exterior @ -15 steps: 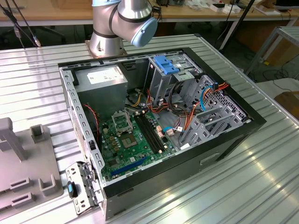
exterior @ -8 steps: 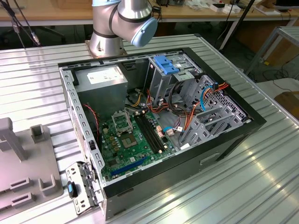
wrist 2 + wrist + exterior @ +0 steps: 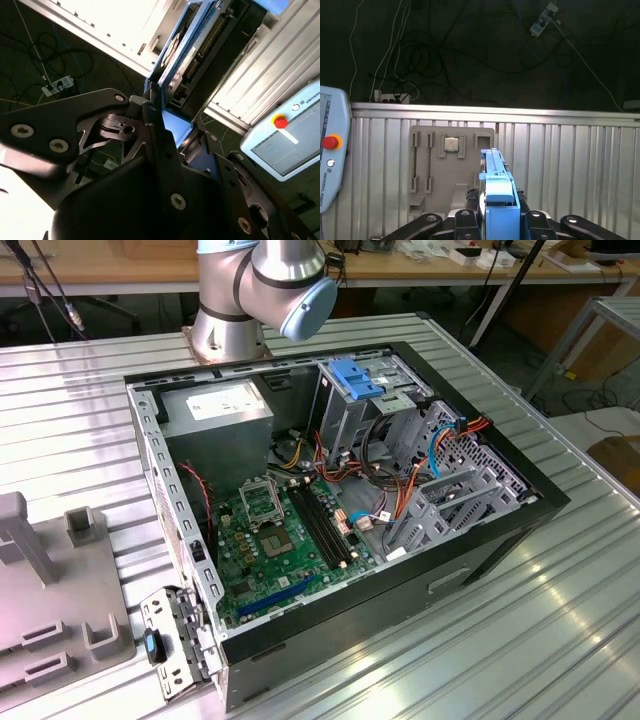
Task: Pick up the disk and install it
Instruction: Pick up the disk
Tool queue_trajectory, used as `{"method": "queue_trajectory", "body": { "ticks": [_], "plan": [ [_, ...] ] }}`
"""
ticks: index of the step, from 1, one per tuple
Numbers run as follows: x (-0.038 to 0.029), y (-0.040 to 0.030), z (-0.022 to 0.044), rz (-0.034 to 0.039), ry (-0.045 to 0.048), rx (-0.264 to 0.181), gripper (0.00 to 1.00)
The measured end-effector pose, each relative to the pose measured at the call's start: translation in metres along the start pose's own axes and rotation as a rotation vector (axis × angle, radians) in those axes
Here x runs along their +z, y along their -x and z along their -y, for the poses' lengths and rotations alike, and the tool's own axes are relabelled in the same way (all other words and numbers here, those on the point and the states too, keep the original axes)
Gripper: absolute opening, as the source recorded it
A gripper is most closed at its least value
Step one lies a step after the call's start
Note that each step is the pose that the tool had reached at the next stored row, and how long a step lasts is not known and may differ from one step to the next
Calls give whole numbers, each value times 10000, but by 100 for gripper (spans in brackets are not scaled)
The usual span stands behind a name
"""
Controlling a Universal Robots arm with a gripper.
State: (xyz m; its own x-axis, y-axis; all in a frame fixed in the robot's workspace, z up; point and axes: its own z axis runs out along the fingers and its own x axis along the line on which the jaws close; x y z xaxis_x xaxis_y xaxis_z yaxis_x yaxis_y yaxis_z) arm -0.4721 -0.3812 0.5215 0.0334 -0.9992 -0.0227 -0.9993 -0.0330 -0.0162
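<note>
Pickup looks done: in the first wrist view the black 2-finger gripper (image 3: 497, 222) is clamped on the flat dark disk in its bright blue plastic carrier (image 3: 494, 172). It's held edge-on off the ribbed aluminium table (image 3: 570, 165), with the grey plastic fixture tray (image 3: 440, 175) behind it. Install is what's left, I'd say, since the disk isn't in the tall grey metal drive cage (image 3: 345, 425) of the open black PC case (image 3: 470, 560).

Open computer case (image 3: 400, 590) sits on ribbed table (image 3: 560, 640) near a grey tray (image 3: 95, 580).
</note>
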Motion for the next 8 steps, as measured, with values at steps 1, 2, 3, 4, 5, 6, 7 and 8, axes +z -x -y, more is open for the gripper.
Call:
{"method": "queue_trajectory", "body": {
  "ticks": [1, 2, 3, 4, 5, 6, 7, 8],
  "plan": [
    [0, 0, 0, 1, 0, 0, 37],
    [0, 0, 0, 0, 1, 0, 37],
    [0, 0, 0, 1, 1, 0, 37],
    [1, 0, 2, 2, -1, 0, 37],
    [0, -1, 7, 1, 0, -1, 37],
    [0, -1, 14, 2, 0, -1, 37],
    [0, -1, 26, 1, 0, -1, 37],
    [0, -2, 41, 1, 1, 0, 37]
  ]
}}
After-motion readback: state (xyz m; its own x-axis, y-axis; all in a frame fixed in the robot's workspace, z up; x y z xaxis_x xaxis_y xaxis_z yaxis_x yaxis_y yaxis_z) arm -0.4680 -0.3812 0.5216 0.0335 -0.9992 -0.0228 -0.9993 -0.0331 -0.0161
